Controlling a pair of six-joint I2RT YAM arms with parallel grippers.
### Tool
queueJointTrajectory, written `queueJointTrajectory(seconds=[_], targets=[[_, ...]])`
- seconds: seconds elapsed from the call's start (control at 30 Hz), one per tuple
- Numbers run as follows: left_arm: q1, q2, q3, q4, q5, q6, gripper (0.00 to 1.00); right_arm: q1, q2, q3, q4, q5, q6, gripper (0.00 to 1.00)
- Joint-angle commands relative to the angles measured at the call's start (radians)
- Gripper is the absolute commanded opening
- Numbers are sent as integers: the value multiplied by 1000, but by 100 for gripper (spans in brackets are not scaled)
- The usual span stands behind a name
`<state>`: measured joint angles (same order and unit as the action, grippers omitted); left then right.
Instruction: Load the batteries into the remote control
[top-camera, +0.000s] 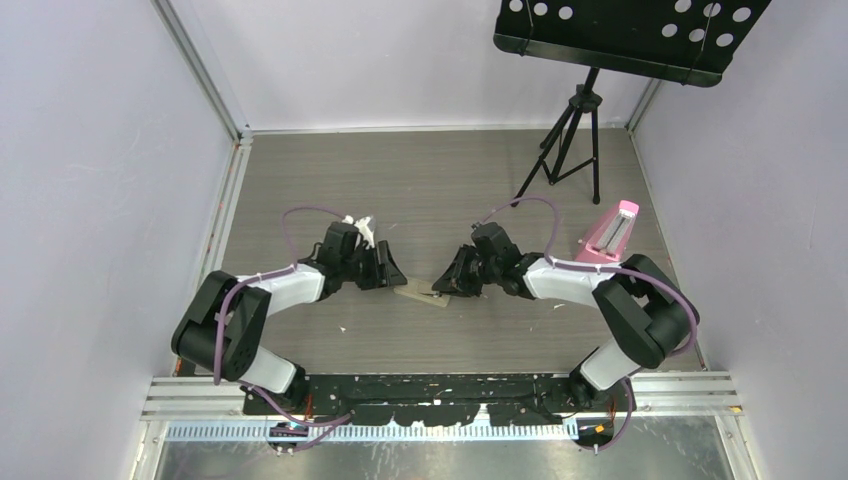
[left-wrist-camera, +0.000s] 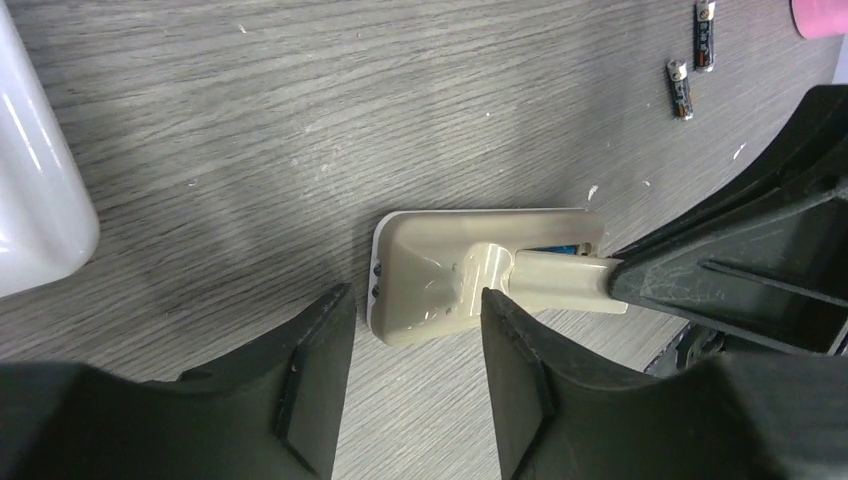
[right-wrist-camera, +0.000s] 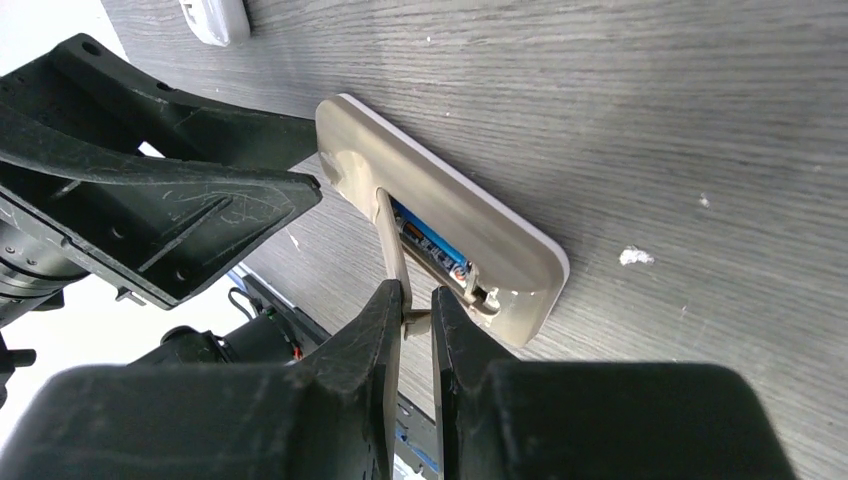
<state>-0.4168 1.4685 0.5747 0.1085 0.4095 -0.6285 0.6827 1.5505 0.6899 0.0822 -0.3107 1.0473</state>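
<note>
Beige side up, the remote control (left-wrist-camera: 450, 280) lay flat on the grey wood-grain surface (left-wrist-camera: 300, 120), between my two arms. My right fingers (right-wrist-camera: 390, 310) were nearly closed, pinching the free end of the thin battery cover (right-wrist-camera: 392, 245). The cover rose at a slant from the body while its other end met the remote. My left fingers (left-wrist-camera: 330, 340) stood apart, one on each side of the remote's near end, holding nothing. I could not tell whether they touched it.

The step, as I judged it, was working that cover over the recess. To do it well, my left fingers should close across the width of the body first, so it could not slide or lift. The right pinch should stay near the cover's tip and move along its own swing, never twisting so thin a strip. A skewed pull could snap it or drag the remote sideways.

By my count:
- one remote
- one cover
- one bluish battery (right-wrist-camera: 430, 243) seated in the recess, with any second one there hidden
- two loose batteries (left-wrist-camera: 680, 88) lying well apart from the remote
- one white bar (left-wrist-camera: 40, 200)
- one pink wedge (top-camera: 608, 232)
</note>
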Motion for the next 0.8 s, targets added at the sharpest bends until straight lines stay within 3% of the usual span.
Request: queueJointTrajectory(seconds=[0.0,0.3,0.57,0.77], targets=[[4,19,13,60,50,-12,49,2,50,30,13,-14,-27,1],[4,14,9,77,40,-23,45,3,2,67,-113,22,-59,23],[4,0,14,64,2,-26,47,3,-70,81,-256,99,-134,36],[4,4,31,45,-4,-17,47,2,-117,72,-245,91,-142,35]])
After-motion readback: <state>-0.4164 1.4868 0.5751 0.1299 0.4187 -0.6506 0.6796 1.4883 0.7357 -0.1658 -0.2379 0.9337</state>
